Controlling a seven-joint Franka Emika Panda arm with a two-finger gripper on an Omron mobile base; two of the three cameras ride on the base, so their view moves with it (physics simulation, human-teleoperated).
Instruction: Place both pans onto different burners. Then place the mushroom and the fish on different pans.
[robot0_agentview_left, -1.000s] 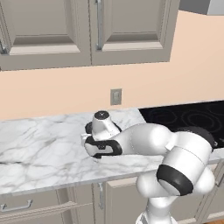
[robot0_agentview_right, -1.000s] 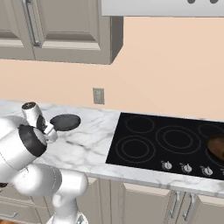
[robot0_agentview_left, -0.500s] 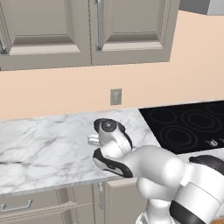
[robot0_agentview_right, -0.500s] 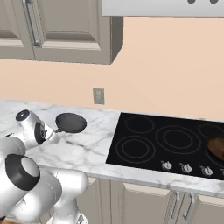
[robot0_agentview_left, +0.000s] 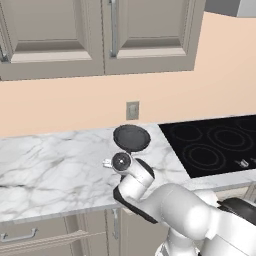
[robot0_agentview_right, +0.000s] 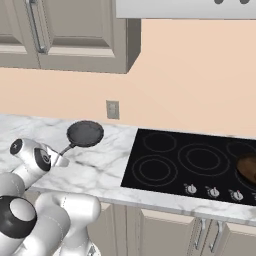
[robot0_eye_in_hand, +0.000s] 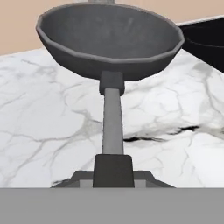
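My gripper (robot0_eye_in_hand: 113, 175) is shut on the end of the long handle (robot0_eye_in_hand: 112, 122) of the dark grey pan (robot0_eye_in_hand: 109, 37). The pan (robot0_agentview_right: 85, 133) hangs level a little above the marble counter (robot0_agentview_right: 100, 167), left of the black cooktop (robot0_agentview_right: 220, 172); its bowl is empty. In the left base view the same pan (robot0_agentview_left: 131, 137) shows just beyond my hand. The rusty-brown pan (robot0_agentview_right: 248, 167) rests on a burner at the cooktop's far right edge. Ring burners (robot0_agentview_right: 153, 170) on the cooktop's left side are bare. The mushroom and the fish are out of view.
A wall outlet (robot0_agentview_right: 112, 109) sits on the backsplash behind the pan. Silver knobs (robot0_agentview_right: 213, 191) line the cooktop's front edge. Upper cabinets (robot0_agentview_left: 100, 35) hang above the counter. My own arm (robot0_agentview_left: 170, 210) bulks in the foreground.
The arm has swung its elbow round and down, and the dark pan has risen slightly and moved a little right toward the cooktop. The grip on the handle holds.
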